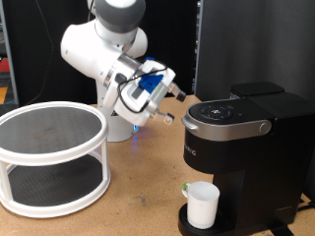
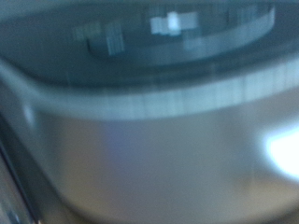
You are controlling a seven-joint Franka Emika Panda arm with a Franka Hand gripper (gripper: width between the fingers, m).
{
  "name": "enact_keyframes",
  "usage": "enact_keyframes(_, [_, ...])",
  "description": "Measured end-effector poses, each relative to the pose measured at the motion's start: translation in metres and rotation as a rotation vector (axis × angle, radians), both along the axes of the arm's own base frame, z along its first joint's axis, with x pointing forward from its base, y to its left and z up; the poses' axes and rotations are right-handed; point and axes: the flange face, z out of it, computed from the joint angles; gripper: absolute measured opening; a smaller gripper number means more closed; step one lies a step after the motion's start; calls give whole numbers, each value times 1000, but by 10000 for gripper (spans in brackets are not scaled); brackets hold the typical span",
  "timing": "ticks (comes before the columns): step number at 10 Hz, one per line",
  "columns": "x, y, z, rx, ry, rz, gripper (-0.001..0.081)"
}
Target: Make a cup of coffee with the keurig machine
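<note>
Standing on the black keurig machine (image 1: 246, 138) base, small white cup (image 1: 203, 205)

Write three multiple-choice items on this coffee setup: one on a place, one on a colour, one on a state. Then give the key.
1. Where does the cup stand?
A. on the keurig machine's drip base
B. on the round white shelf rack
C. between the gripper's fingers

2. What colour is the cup?
A. black
B. white
C. blue

3. How is the machine's lid?
A. raised
B. missing
C. down

Key:
1 A: the exterior view shows it under the brew head.
2 B: it is plain white.
3 C: the silver-rimmed lid lies flat, with the gripper beside it on the exterior view's left.
</note>
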Motion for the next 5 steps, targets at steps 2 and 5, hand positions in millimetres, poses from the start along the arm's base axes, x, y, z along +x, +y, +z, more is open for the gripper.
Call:
enact_keyframes(2, [-1, 1, 29, 32, -21, -7, 801])
enact_keyframes(5, [-4, -1, 73, 46, -33, -9, 801])
